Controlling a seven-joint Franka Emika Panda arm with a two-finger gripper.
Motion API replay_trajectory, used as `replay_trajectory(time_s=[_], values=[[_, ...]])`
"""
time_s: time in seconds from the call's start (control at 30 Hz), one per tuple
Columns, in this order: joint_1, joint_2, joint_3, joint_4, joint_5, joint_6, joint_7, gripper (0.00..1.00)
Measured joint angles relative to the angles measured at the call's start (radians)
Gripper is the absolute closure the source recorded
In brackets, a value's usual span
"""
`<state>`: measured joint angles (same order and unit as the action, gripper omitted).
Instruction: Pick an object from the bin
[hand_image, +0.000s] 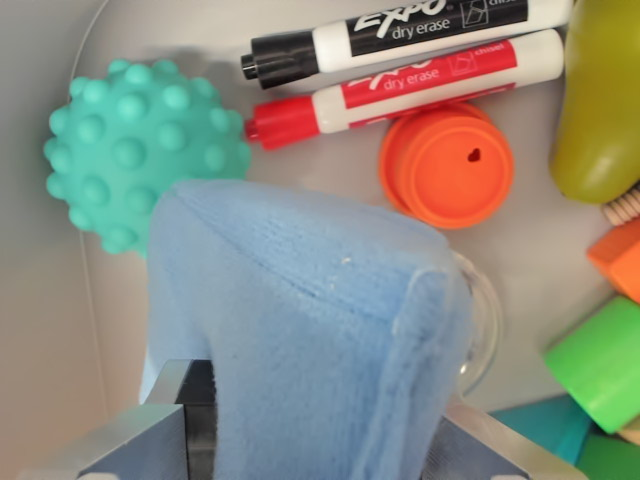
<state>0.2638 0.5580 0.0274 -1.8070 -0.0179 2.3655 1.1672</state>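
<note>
Blue plush fabric fills the lower middle of the wrist view: a soft cloth (310, 330) clamped between the two metal fingers (165, 420) of the gripper (320, 440), one finger at each lower corner of the frame. The jaws press against the cloth from both sides. The cloth's long axis runs from the jaws up toward the top of the frame, and its folded, rounded end points upward, slightly toward the wrist view's left. A stitched seam runs along its right edge.

Beyond the cloth lies the bin (60, 330), a pale grey floor with a curved wall on the left. A teal knobbly ball (140, 150) sits at upper left, partly covered by the cloth. Two dry-erase markers lie side by side at the top, long axes nearly horizontal, caps pointing left: a black marker (400, 35) above a red marker (400, 88). An orange cup (450, 165) lies just below the red marker. A green pear-shaped piece (600, 100) stands at the right edge, with an orange block (620, 255) and a green block (600, 365) below it.
</note>
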Motion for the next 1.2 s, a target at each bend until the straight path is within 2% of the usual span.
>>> replay_trajectory(time_s=[0.5, 1.2], values=[[0.000, -0.098, 0.001, 0.016, 0.002, -0.115, -0.001, 1.00], [0.000, -0.198, 0.001, 0.097, 0.005, -0.294, -0.003, 1.00]])
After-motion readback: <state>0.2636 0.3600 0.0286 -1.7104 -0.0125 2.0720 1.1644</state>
